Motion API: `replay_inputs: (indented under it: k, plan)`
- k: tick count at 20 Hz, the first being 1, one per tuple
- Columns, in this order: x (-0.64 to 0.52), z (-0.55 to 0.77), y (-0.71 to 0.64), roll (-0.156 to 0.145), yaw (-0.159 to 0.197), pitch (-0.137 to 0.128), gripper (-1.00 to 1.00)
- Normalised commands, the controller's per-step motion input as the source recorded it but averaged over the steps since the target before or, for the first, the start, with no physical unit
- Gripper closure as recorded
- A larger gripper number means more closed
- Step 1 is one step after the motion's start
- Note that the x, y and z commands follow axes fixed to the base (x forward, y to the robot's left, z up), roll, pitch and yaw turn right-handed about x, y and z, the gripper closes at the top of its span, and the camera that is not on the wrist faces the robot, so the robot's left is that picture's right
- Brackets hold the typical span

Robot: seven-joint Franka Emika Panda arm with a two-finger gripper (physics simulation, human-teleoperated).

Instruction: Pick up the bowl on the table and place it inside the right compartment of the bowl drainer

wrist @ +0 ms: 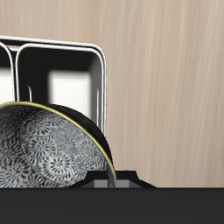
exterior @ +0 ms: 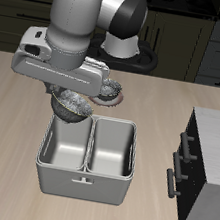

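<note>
My gripper (exterior: 80,95) is shut on the rim of the bowl (exterior: 74,104), a dark grey speckled bowl held in the air just above the back rim of the bowl drainer (exterior: 82,178). The bowl hangs over the well beside the right compartment (exterior: 114,148); both wells look empty. In the wrist view the bowl (wrist: 44,153) fills the foreground with both fingertips (wrist: 113,180) on its rim. Behind it lie the drainer's rim (wrist: 101,66) and the light wood table (wrist: 166,79).
A twin bowl on a pinkish disc (exterior: 111,90) sits on the table just behind the held bowl, close to my arm. A dark cabinet with white top and bar handles (exterior: 209,169) stands beside the drainer.
</note>
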Motion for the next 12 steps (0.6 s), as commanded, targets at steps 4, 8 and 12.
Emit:
replay_inputs:
  k: [4,8,12]
  plan:
    - [0.0,-0.13,0.01,0.013,0.002,0.023,1.0]
    - [0.01,-0.15,0.01,-0.006,0.016,0.021,1.0]
    - [0.05,-0.13,-0.06,-0.01,0.012,0.02,1.0]
